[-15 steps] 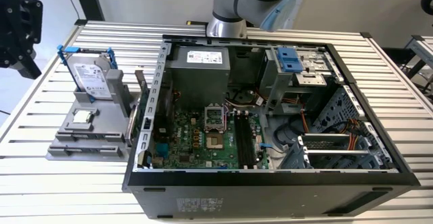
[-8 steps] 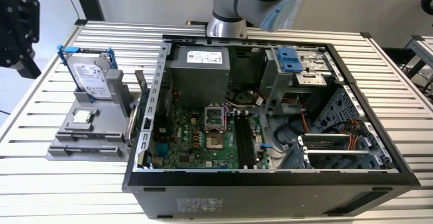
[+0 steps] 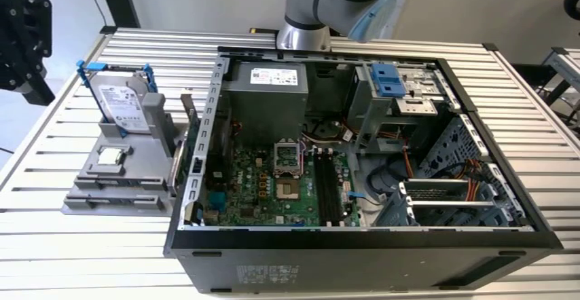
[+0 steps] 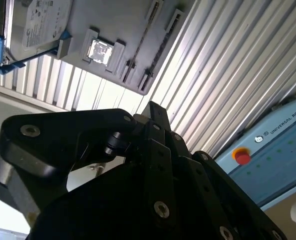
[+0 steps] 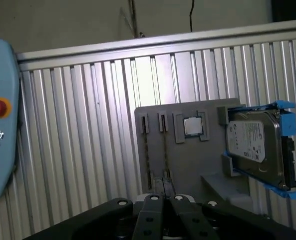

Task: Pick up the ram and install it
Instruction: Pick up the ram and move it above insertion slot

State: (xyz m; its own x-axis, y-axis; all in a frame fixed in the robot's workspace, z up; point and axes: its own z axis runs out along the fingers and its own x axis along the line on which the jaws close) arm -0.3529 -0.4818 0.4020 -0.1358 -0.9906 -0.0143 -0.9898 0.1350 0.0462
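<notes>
Tray [image 5: 187, 165] holds ram [image 5: 164, 152], chip [image 5: 191, 126], hard drive [image 5: 252, 145] | computer case [image 3: 363, 246] open, motherboard [image 3: 263, 184] inside | end effector [image 5: 166, 198] closed, empty

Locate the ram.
In the first wrist view the ram sits edge-on in the grey holder beside the square chip; the holder lies at the exterior view's left.

Dark lettering and a round logo run along the pale blue pendant [image 4: 280, 132], beside its red button [image 4: 241, 157], in the second wrist view. Printed labels sit on the hard drive [image 5: 251, 145], the power supply [image 3: 267, 106] and the computer case's outer wall [image 3: 363, 267], all too small to make out.
</notes>
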